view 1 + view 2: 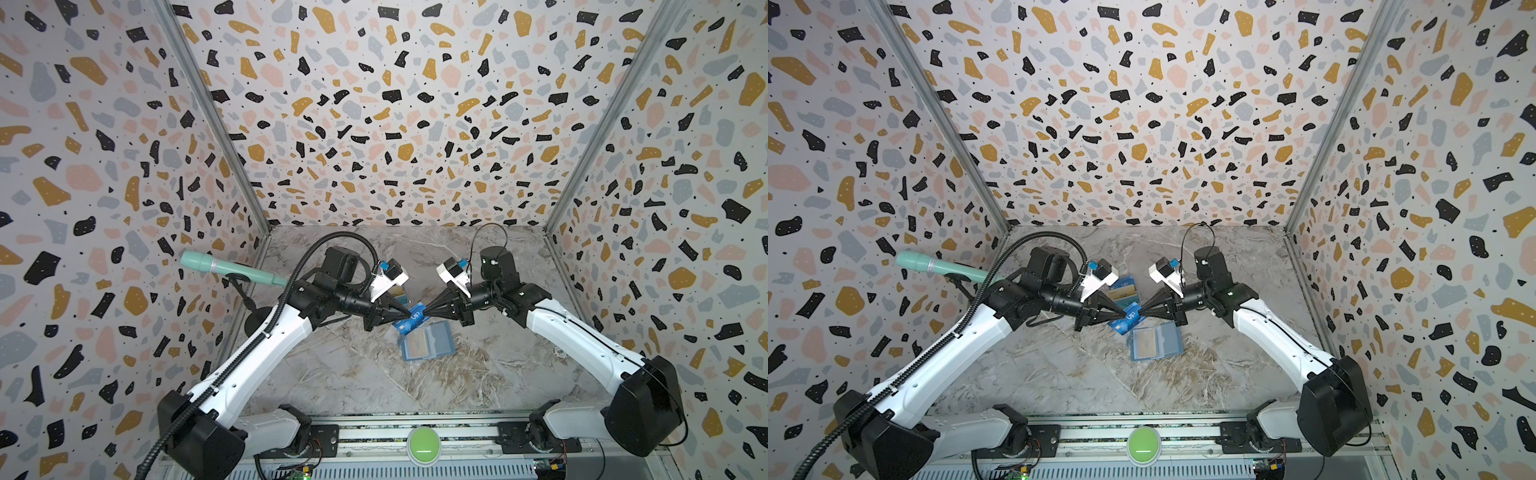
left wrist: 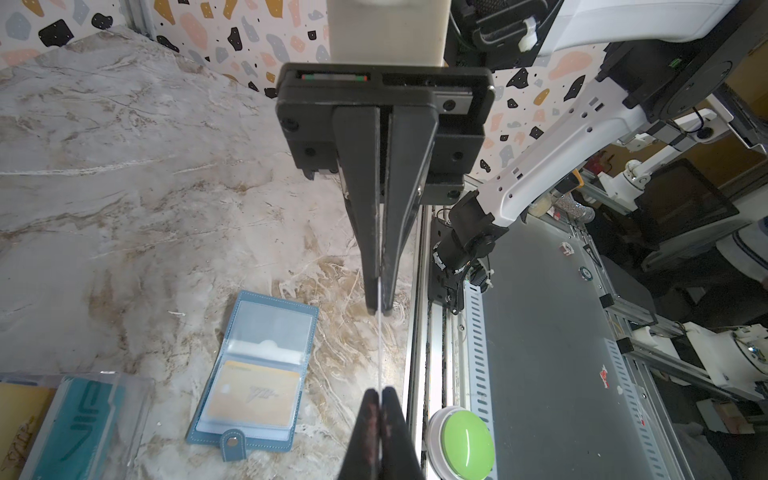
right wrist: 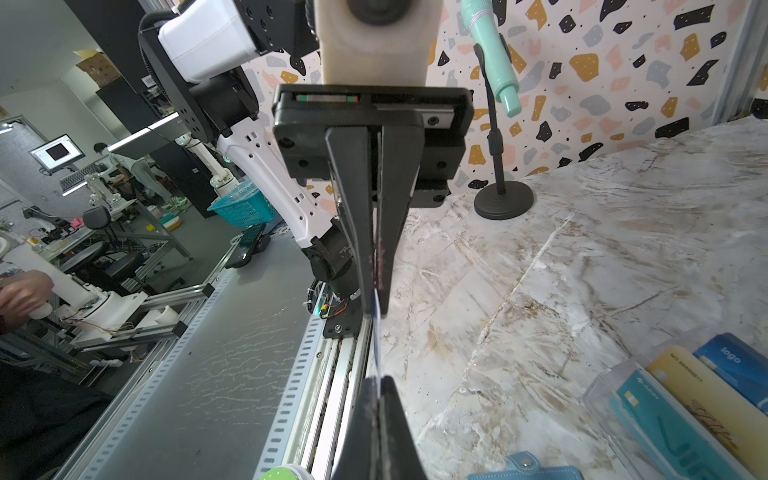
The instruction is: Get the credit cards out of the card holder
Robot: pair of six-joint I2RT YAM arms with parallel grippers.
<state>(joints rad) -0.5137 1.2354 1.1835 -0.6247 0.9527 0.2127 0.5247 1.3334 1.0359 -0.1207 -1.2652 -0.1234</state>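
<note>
In both top views you see the blue card (image 1: 414, 318) held above the marble table (image 1: 353, 374) between the two arms: your left gripper (image 1: 404, 316) pinches one end and your right gripper (image 1: 426, 312) pinches the opposite end, both sets of jaws closed on it. The wrist views show that card only edge-on, as a thin pale line running from one gripper's tips to the other's.

The left wrist view gives you what the top views blur: the card holder (image 2: 253, 374) lies open and flat on the table, snap tab out, with a tan-gold card (image 2: 253, 399) still in one clear sleeve and the other sleeve looking empty. In a top view it sits just below the raised card (image 1: 1156, 340).

The clear stand (image 3: 681, 399), behind the left gripper, holds a teal, a tan and a blue card in tiers. A mint-green microphone (image 1: 228, 268) on a black stand stands at the table's left edge, and a green button (image 1: 424, 444) sits on the front rail.
</note>
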